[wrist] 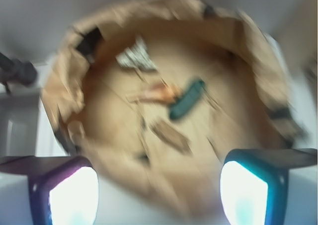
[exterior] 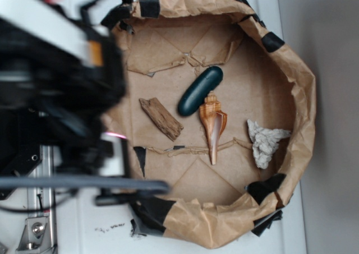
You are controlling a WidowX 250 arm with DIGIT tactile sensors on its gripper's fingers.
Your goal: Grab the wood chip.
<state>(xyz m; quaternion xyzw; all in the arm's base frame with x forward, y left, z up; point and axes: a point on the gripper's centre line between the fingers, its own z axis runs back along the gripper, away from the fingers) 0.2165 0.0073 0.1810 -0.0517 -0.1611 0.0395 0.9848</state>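
The wood chip [exterior: 161, 118] is a flat brown piece lying on the brown paper floor of the paper-lined bowl [exterior: 291, 80], left of centre. In the blurred wrist view it shows as a brown streak [wrist: 171, 135]. My gripper [wrist: 158, 195] is open and empty, its two lit fingers wide apart at the bottom of the wrist view. It hovers high above the bowl's near rim, well apart from the chip. In the exterior view the black arm [exterior: 56, 91] is a blur at the left, beside the bowl.
A dark green oval stone [exterior: 200, 90] and an orange-tan spiral shell [exterior: 213, 122] lie right of the chip. A grey-white crumpled lump [exterior: 265, 142] sits near the right wall. The bowl has raised paper walls with black tape patches.
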